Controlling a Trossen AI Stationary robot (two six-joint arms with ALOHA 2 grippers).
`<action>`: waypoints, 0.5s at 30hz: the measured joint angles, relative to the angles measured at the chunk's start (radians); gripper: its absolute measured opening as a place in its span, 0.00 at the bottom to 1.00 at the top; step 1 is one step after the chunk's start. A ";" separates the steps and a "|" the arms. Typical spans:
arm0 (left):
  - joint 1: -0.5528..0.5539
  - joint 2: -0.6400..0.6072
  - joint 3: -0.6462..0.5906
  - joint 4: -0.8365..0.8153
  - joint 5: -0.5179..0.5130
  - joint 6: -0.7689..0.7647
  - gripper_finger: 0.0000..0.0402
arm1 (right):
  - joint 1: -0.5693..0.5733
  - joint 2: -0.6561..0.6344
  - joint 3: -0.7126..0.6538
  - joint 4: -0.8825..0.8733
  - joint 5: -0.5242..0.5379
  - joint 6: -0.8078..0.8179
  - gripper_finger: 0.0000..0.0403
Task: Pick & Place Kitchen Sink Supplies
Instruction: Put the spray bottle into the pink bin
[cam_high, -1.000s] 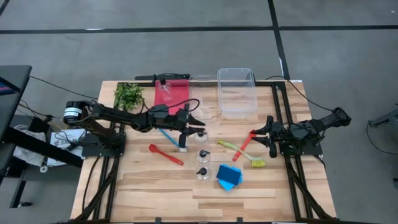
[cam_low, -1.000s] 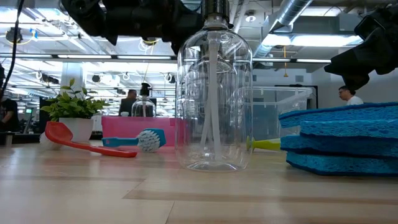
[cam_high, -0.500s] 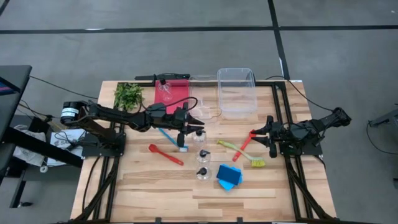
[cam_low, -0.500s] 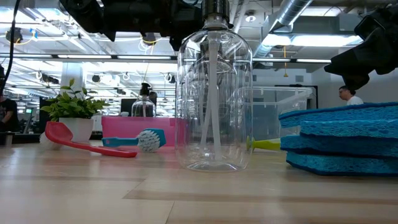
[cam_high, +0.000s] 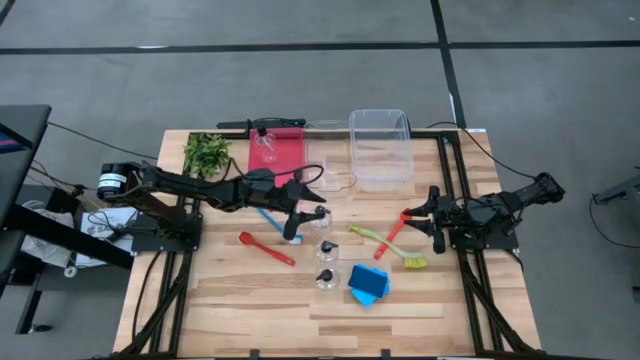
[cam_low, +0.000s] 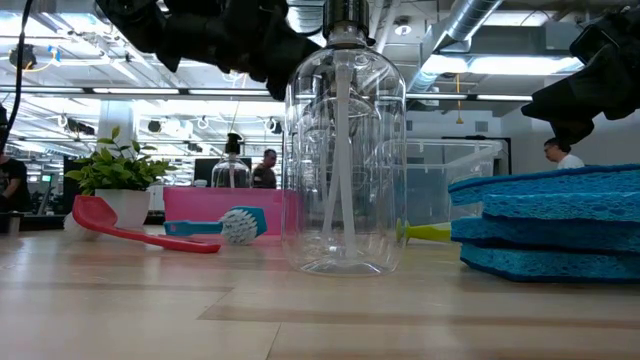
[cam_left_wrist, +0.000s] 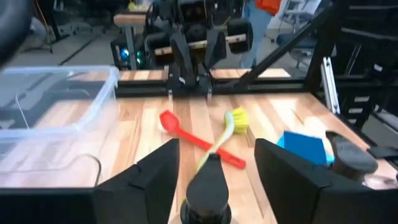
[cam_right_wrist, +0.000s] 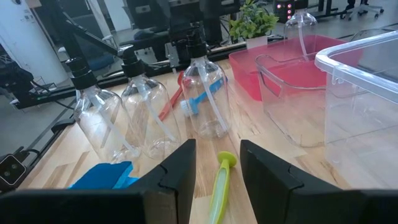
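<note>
Above a capped bottle (cam_left_wrist: 208, 186) (body hidden), left pincer (cam_left_wrist: 211, 163) seemingly spread, touching nothing.

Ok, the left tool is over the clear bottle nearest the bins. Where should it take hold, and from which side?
Probably the black cap and neck, coming straight down. The bottle stands upright, and its clear round body looks wide and slick, while the narrow cap already sits between the left tool's open fingers. The blue brush lies close on one side, so a sideways approach is tighter.

Glossy clear plastic bottle (cam_low: 345, 160), rough blue sponges (cam_low: 550, 225), matt, seemingly wooden table (cam_high: 230, 295)
</note>
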 joint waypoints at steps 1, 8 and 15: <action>0.000 0.000 0.000 -0.007 0.000 0.000 0.56 | 0.000 0.000 0.000 0.000 0.000 0.000 0.30; 0.000 0.000 -0.001 -0.032 0.000 0.028 0.60 | 0.000 0.000 0.000 0.000 0.000 0.000 0.30; 0.015 0.000 -0.037 -0.033 -0.001 0.041 0.61 | 0.000 0.000 0.000 0.000 0.000 0.000 0.30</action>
